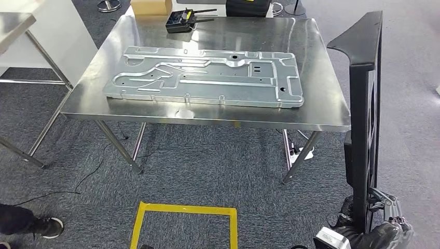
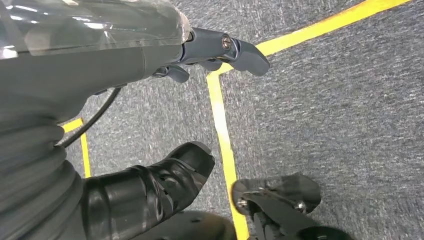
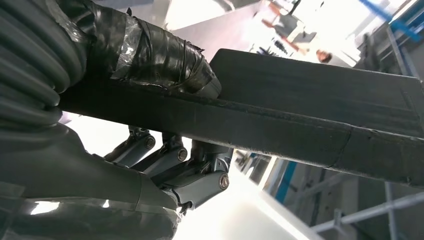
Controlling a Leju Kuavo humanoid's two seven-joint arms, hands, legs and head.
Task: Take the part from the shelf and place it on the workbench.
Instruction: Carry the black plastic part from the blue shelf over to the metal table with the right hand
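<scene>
Nearest to us, low on our right side, our right hand (image 1: 385,218) grips the black part (image 1: 366,109), thumb on one face and fingers (image 3: 172,170) wrapped around the opposite edge. We hold that part upright, its long black frame rising beside the workbench's right edge, apart from the tabletop. Our left hand (image 2: 150,65) hangs over the grey carpet, holding nothing, its fingers loosely apart above a line of yellow floor tape (image 2: 222,135). On the floor just ahead of us lies the yellow tape square (image 1: 184,220), and at the left edge we see a person's dark shoe (image 1: 47,226). Beyond stands the stainless steel workbench (image 1: 321,111), bearing a large stamped metal panel (image 1: 207,77) lying flat. At its far edge sit a black handheld controller (image 1: 181,22) and a cardboard box (image 1: 151,6).
</scene>
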